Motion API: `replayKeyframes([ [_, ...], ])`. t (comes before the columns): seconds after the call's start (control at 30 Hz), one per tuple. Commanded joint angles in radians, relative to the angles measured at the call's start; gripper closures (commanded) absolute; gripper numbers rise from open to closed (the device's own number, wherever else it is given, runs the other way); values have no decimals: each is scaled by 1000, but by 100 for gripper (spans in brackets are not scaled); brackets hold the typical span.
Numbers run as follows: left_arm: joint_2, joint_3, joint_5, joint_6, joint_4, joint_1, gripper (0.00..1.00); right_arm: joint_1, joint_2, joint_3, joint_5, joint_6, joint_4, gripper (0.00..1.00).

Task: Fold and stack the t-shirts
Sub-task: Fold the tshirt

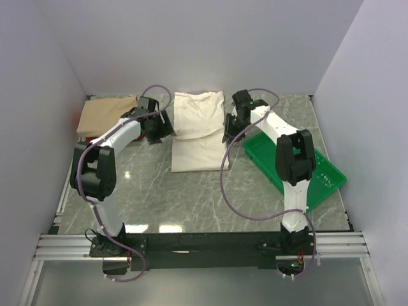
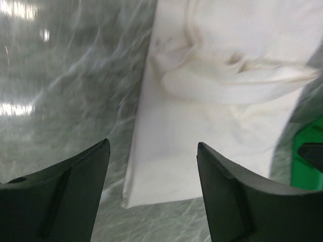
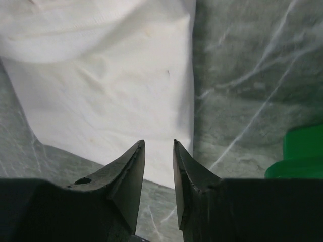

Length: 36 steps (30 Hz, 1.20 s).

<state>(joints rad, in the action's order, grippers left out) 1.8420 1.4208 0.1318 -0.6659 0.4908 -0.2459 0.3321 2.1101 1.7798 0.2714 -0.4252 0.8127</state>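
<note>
The cream t-shirt [image 1: 197, 131] lies folded into a long rectangle in the middle of the table, its far half lying flat behind the near half. Behind and to the left lies the tan t-shirt [image 1: 105, 115]. My left gripper [image 1: 160, 131] hovers just off the cream shirt's left edge. In its wrist view it [image 2: 153, 143] is wide open and empty above the shirt's near corner [image 2: 212, 101]. At the shirt's right edge is my right gripper [image 1: 228, 131]. Its jaws [image 3: 159, 141] stand a narrow gap apart over the cloth [image 3: 111, 91], holding nothing.
A green plastic tray [image 1: 299, 166] sits at the right of the table, under the right arm; a corner of it shows in both wrist views [image 2: 308, 161] [image 3: 303, 151]. White walls close in the back and both sides. Marble tabletop [image 1: 191, 197] lies in front of the shirt.
</note>
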Motion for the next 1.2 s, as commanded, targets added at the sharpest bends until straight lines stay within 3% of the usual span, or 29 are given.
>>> replayKeyframes([
  [0.0, -53, -97, 28, 5, -43, -18, 25, 33, -90, -106, -24, 16, -46, 64],
  [0.47, -168, -376, 6, -34, -77, -90, 31, 82, -236, -424, -73, -18, -121, 67],
  [1.17, -175, -408, -101, -84, -57, -128, 39, 111, -173, -513, -75, -37, -147, 71],
])
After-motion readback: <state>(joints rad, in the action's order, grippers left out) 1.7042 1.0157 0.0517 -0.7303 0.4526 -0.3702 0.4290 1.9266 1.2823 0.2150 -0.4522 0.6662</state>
